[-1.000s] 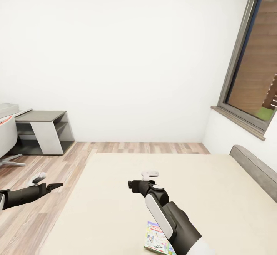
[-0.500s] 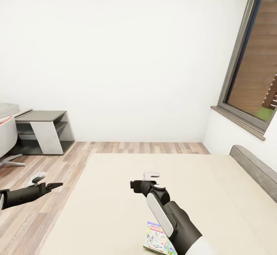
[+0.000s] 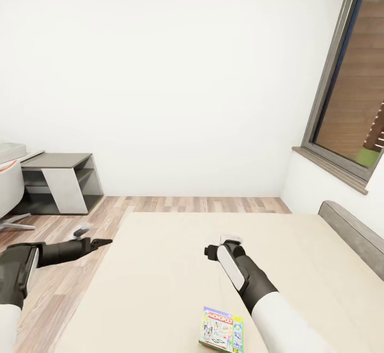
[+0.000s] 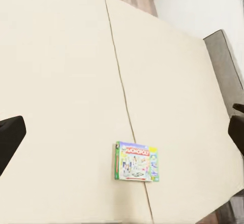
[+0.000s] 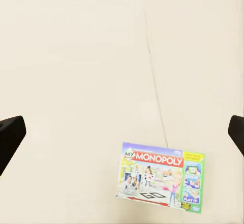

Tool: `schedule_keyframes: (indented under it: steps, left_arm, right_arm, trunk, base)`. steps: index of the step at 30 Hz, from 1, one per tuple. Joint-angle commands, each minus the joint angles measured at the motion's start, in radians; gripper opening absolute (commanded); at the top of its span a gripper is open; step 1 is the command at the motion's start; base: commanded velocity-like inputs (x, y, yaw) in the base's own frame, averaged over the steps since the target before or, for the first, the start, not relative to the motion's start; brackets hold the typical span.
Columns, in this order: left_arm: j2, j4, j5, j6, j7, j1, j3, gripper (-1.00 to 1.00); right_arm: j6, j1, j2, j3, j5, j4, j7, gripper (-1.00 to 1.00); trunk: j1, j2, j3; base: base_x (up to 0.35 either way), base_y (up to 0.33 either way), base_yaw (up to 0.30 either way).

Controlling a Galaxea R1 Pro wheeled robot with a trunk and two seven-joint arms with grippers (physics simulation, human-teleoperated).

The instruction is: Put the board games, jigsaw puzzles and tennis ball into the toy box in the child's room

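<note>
The green-edged Monopoly board game (image 5: 161,176) lies flat on the beige mattress of the bed (image 3: 160,267), face up, nothing gripping it. It sits below and just nearer the robot than the right gripper (image 3: 224,242), which hangs over the mattress. In the right wrist view its two dark fingertips (image 5: 10,137) stand at opposite edges, so the jaws are spread wide and empty, probably held that way to drop around the thin box. A seam in the mattress runs up to the box's edge. The left gripper (image 3: 95,243) is well apart from the game, out past the bed's side over the wooden floor (image 3: 48,289); its fingers likewise stand wide and empty, seemingly kept clear. Beyond it stands a dark grey shelf unit (image 3: 61,179).
</note>
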Motion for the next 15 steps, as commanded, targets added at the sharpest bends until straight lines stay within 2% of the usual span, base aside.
schedule_keyframes:
  steps: [1,3,6,7,11,15]
  left_arm:
    - [-0.015,-0.003,-0.012,0.004,0.019,-0.002,-0.016,1.0]
    - [-0.031,-0.004,-0.01,-0.006,0.1,-0.002,-0.039,1.0]
    - [-0.036,-0.004,-0.006,-0.013,0.16,-0.002,-0.046,1.0]
    - [-0.038,-0.004,-0.004,-0.016,0.188,-0.002,-0.049,1.0]
    - [-0.038,-0.004,-0.002,-0.018,0.228,-0.003,-0.051,1.0]
    - [-0.037,-0.004,-0.002,-0.019,0.237,-0.003,-0.051,1.0]
  right_arm:
    - [0.003,-0.008,0.0,-0.001,-0.008,0.008,-0.012,1.0]
    - [0.005,-0.015,0.0,-0.004,-0.008,0.019,-0.013,1.0]
    - [0.008,-0.018,0.0,-0.007,-0.012,0.022,-0.01,1.0]
    - [0.008,-0.019,-0.01,-0.01,-0.013,0.022,-0.008,1.0]
    - [0.01,-0.019,-0.028,-0.015,-0.016,0.016,-0.006,1.0]
    - [0.011,-0.019,-0.032,-0.016,-0.016,0.014,-0.007,1.0]
  trunk:
    - [0.001,-0.003,-0.003]
    - [0.001,-0.003,-0.003]
    - [0.001,-0.003,-0.003]
    - [0.001,-0.003,-0.003]
    - [0.001,-0.003,-0.003]
    - [0.001,-0.003,-0.003]
  base:
    - [0.0,0.0,0.0]
    - [0.0,0.0,0.0]
    - [0.0,0.0,0.0]
    - [0.0,0.0,0.0]
    - [0.0,0.0,0.0]
    - [0.0,0.0,0.0]
